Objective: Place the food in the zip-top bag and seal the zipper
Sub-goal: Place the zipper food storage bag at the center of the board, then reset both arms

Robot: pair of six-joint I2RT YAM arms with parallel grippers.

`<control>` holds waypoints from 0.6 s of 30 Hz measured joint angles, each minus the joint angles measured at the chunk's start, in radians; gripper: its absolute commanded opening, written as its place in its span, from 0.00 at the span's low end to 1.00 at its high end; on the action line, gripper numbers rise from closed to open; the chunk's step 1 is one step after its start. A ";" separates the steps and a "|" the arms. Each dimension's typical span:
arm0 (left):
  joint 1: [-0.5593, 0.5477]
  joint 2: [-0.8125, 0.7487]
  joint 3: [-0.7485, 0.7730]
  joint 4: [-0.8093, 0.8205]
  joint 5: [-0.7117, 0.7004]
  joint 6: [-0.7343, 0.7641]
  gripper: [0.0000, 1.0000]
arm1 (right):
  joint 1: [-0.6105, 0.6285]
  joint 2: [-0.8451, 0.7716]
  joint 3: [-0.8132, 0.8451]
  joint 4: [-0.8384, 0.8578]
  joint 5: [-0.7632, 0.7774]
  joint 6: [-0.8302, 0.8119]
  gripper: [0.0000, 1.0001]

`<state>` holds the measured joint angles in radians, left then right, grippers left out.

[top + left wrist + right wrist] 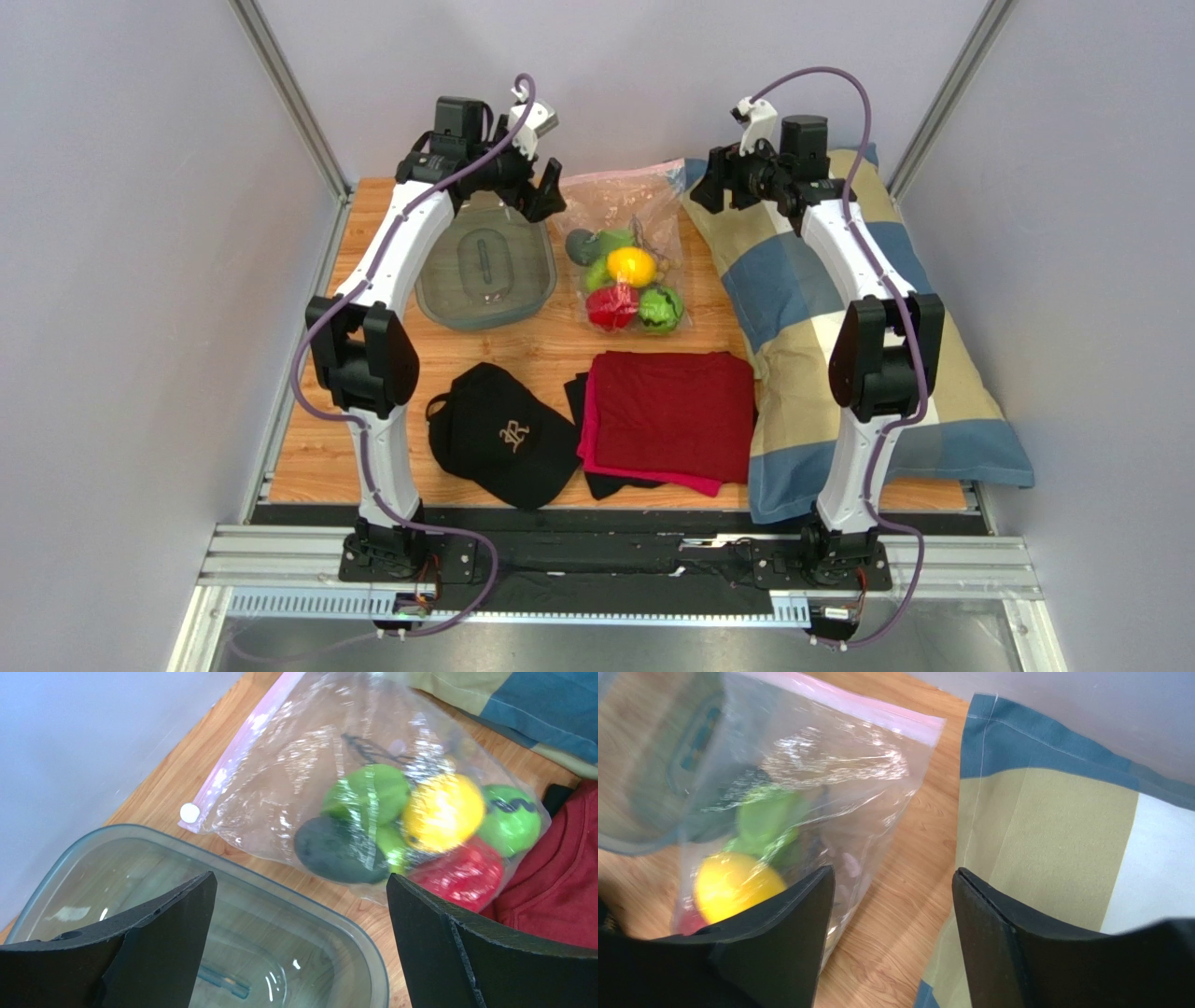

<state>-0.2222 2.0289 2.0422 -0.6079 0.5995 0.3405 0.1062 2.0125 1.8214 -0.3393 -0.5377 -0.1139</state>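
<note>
Clear crinkly zip-top bag [617, 203] at 12 o'clock on the wooden bench [323, 462]: prob. light, floppy, slippery film. Firmest hold is the pink zipper strip [231, 756] w/ white slider [189, 812], along its 12 o'clock edge. Toy fruit & veg [631, 266] (green, yellow, red) bunched at its 6 o'clock end. Both the left hand [300, 882] & right hand [892, 875] spread, empty.

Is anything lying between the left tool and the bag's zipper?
Nothing visible. The left tool hangs open above the grey tray, and the zipper lies uncovered just past the tray's rim, its white slider showing. The tray sits beside the strip, not over it.
</note>
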 measured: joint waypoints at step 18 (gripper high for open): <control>0.136 -0.196 0.227 -0.335 -0.053 -0.183 0.99 | -0.113 -0.388 -0.117 -0.088 0.000 0.140 0.96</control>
<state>-0.0864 1.8332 2.2696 -0.9424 0.5468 0.1570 -0.0067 1.6249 1.7042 -0.4271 -0.5373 0.0261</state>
